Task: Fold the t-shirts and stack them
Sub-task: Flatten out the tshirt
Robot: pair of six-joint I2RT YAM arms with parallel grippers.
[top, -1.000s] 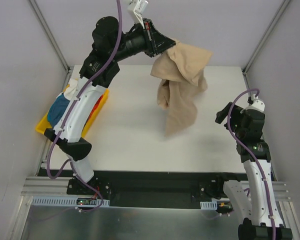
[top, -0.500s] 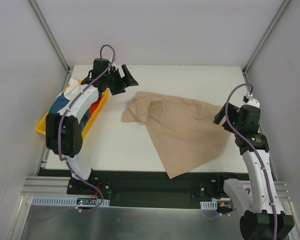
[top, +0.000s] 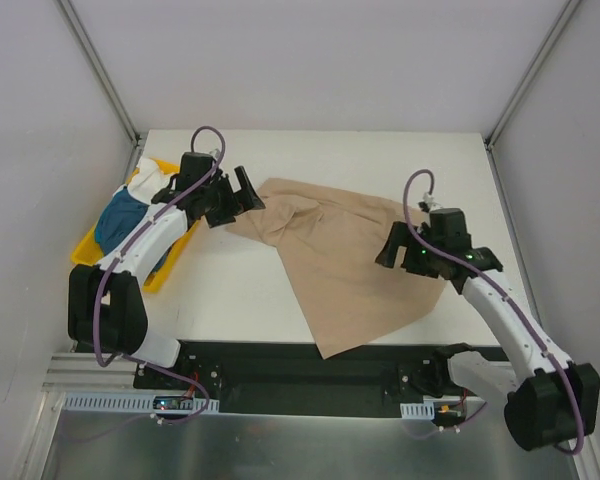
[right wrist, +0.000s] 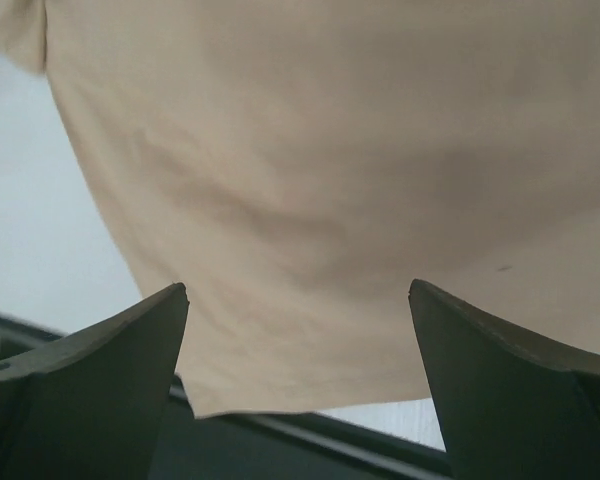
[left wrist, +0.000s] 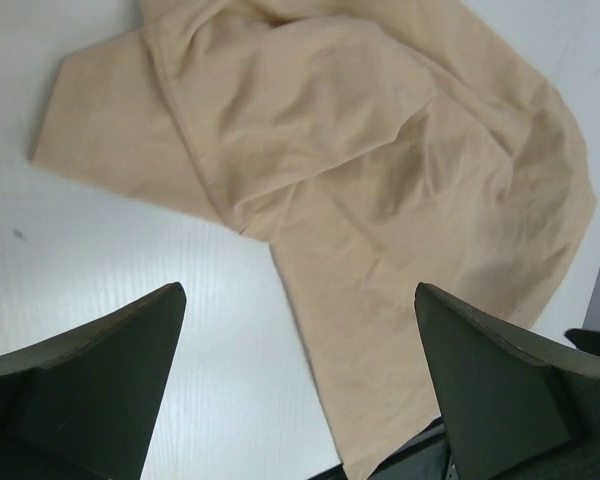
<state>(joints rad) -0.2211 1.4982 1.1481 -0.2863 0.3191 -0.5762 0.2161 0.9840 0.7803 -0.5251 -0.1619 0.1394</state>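
"While both arms hung over the table (top: 230,290), where did the tan shirt (top: 350,260) lie?"

"It lay crumpled in the middle and toward the right, with one corner reaching the near edge. Its far left part was bunched into folds."

"And the left gripper (top: 236,198)?"

"It sat just beside that bunched left end, with its fingers (left wrist: 100,390) spread wide and nothing between them. Its wrist camera looked across the cloth."

"What about the right gripper (top: 435,258)?"

"It was above the shirt's right side. Its jaws were wide apart too, gripping nothing, with flat cloth below them. The tips weren't touching it."

"What about the other shirts?"

"A teal shirt (top: 118,215) and a white shirt (top: 152,170) were heaped in the yellow tray (top: 85,255) at the left edge, partly hidden by the left arm."
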